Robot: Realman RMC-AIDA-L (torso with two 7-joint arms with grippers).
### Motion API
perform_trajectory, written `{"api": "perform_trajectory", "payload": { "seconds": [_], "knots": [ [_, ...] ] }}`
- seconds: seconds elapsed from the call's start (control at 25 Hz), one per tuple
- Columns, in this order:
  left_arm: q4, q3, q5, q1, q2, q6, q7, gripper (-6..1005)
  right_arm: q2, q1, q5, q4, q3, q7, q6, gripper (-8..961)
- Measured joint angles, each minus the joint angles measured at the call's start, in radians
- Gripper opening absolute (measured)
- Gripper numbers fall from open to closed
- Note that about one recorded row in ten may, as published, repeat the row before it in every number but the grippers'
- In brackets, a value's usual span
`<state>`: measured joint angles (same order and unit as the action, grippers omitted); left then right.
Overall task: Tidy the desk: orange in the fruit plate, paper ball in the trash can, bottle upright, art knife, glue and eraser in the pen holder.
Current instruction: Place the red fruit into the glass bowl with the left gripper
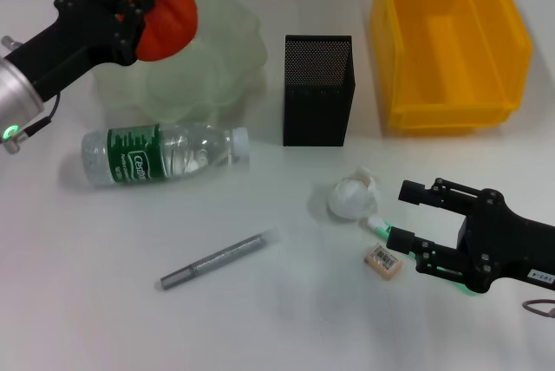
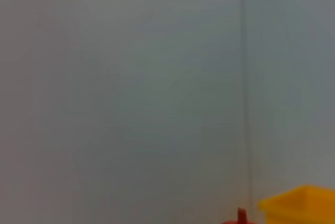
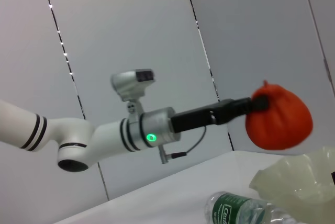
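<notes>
White desk (image 1: 286,302) all around me, grey panelled wall behind it. My left gripper (image 1: 137,9) is up at the far left, pinched tight on the orange (image 1: 165,11), which hangs in the air over the near-left edge of the fruit plate (image 1: 217,59) (not resting in it, you can see the gap from my right wrist camera, where the orange (image 3: 277,116) floats above that pale green ruffled rim (image 3: 298,179)). My left wrist camera barely helps, just the stem nub (image 2: 241,215) and a corner of the trash can (image 2: 301,203).

My right gripper (image 1: 403,215) is held well above the desk at the near right with its fingers spread wide, holding nothing. One finger reaches toward the paper ball (image 1: 354,196), the other shows just beside the eraser (image 1: 384,257), and a small green-and-white thing (image 1: 378,226) sits below them; can't tell what it is.

Bottle (image 1: 165,156) is lying on its side in front of the fruit plate, cap pointing toward the pen holder (image 1: 317,89). Pen holder stands upright mid-desk, yellow trash can (image 1: 447,37) to its right at the back. A grey pen-like stick (image 1: 212,260) lies near the front.
</notes>
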<state>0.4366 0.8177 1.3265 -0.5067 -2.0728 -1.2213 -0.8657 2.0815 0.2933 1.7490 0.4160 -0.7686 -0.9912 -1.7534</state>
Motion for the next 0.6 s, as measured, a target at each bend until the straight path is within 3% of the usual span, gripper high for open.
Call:
{"api": "perform_trajectory", "payload": {
  "seconds": [0.32, 0.6],
  "knots": [
    [-0.060, 0.015, 0.000, -0.074, -0.005, 0.207, 0.007, 50, 0.000, 0.000, 0.000, -0.001, 0.000, 0.000, 0.002, 671],
    [-0.063, 0.061, 0.000, -0.079, -0.004, 0.236, 0.001, 75, 0.000, 0.000, 0.000, -0.006, 0.000, 0.000, 0.012, 670]
  ]
}}
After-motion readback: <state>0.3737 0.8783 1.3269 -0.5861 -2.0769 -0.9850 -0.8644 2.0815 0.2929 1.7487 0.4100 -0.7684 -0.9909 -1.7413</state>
